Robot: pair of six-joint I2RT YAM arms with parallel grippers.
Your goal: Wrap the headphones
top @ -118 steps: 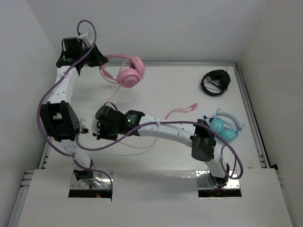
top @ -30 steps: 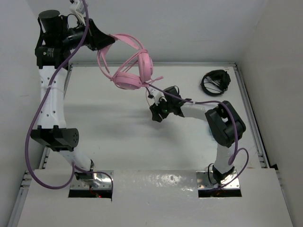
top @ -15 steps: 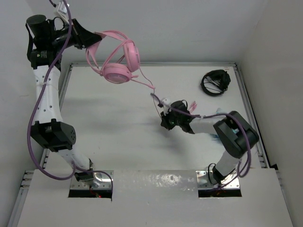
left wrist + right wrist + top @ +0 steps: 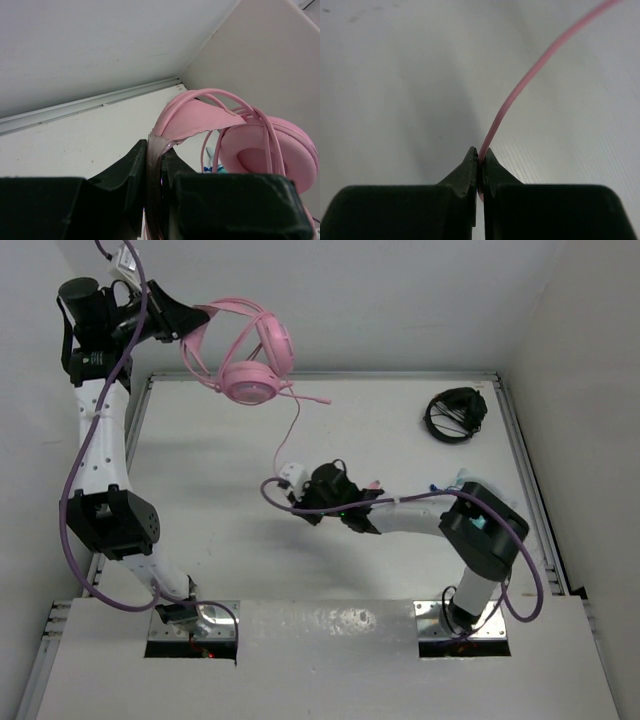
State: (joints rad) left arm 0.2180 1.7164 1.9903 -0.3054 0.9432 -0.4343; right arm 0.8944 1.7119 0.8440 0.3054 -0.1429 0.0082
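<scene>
The pink headphones (image 4: 248, 352) hang in the air at the back left, above the table. My left gripper (image 4: 196, 324) is shut on their thin headband (image 4: 194, 113), with one round earcup (image 4: 267, 150) close on the right of the left wrist view. The thin pink cable (image 4: 285, 435) drops from the earcup to my right gripper (image 4: 298, 490), low over the table's middle. In the right wrist view the right gripper (image 4: 480, 156) is shut on the cable (image 4: 520, 95), which runs up and to the right from the fingertips.
Black headphones with a coiled cable (image 4: 455, 415) lie at the back right. Teal headphones (image 4: 447, 486) lie at the right, mostly hidden behind my right forearm. White walls stand close at the back and on both sides. A metal rail (image 4: 525, 480) edges the table's right side.
The left gripper has lifted the headphones off the table and holds them high at the back left. The right gripper has moved right across the table with the cable.
</scene>
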